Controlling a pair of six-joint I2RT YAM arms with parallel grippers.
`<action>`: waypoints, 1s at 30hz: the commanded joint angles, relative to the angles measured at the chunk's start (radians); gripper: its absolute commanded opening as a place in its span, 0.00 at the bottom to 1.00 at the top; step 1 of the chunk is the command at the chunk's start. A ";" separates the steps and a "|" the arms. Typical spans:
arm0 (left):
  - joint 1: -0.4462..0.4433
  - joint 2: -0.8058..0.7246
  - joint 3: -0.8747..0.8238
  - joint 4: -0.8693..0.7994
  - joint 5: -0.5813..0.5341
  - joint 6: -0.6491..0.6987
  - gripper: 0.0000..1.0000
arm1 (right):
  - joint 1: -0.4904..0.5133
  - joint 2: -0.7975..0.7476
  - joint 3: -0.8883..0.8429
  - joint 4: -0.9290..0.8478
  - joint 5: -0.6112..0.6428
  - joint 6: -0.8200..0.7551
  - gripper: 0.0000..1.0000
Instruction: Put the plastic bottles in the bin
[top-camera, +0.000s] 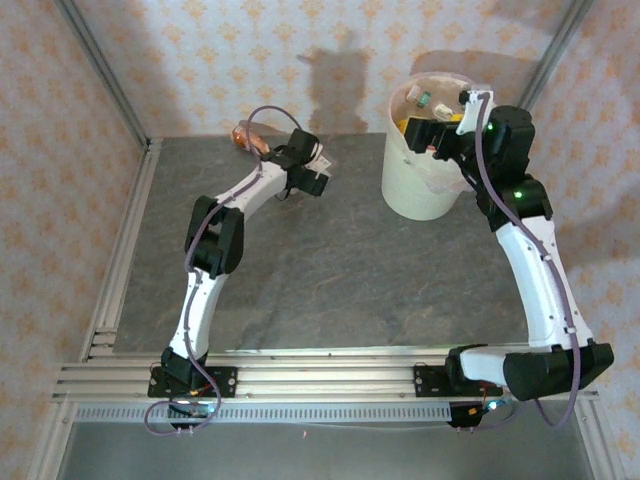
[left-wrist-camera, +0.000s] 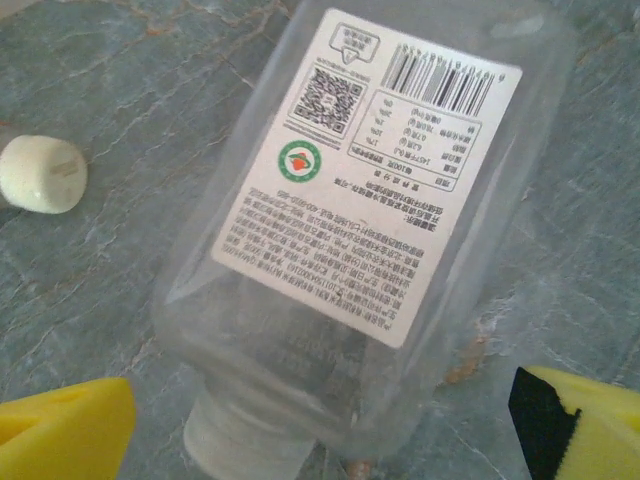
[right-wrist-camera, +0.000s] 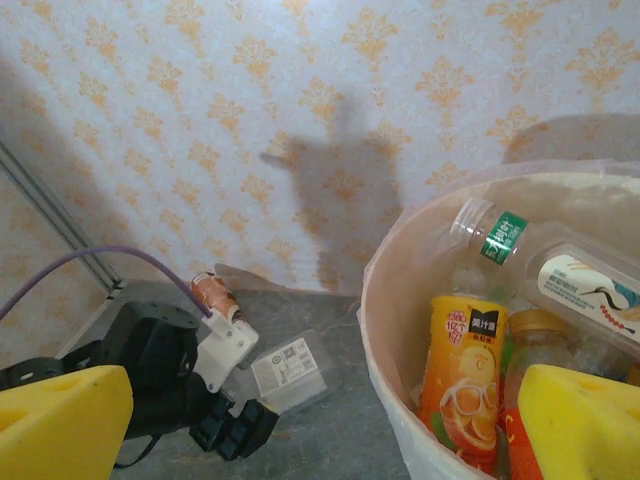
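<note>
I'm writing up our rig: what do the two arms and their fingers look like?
Left arm and right arm: white shells, black joints, a purple cable along each; green lights on the right. Fingers are yellow.

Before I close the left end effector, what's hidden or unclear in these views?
Left wrist view: clear square plastic bottle, neck cut off by the bottom edge.
Top view: that bottle mostly hidden under the left end effector.
Right wrist view: large round white plastic bin, lower contents hidden by its wall.
</note>
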 joint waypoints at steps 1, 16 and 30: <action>0.013 0.045 0.122 -0.077 -0.040 0.063 0.99 | 0.001 -0.048 -0.010 -0.005 -0.008 -0.003 0.99; 0.055 0.246 0.422 -0.264 0.083 0.046 1.00 | 0.001 -0.144 -0.079 -0.110 0.052 -0.067 0.99; 0.041 0.033 0.049 -0.186 0.109 -0.015 0.96 | 0.002 -0.180 -0.112 -0.131 0.054 -0.033 0.99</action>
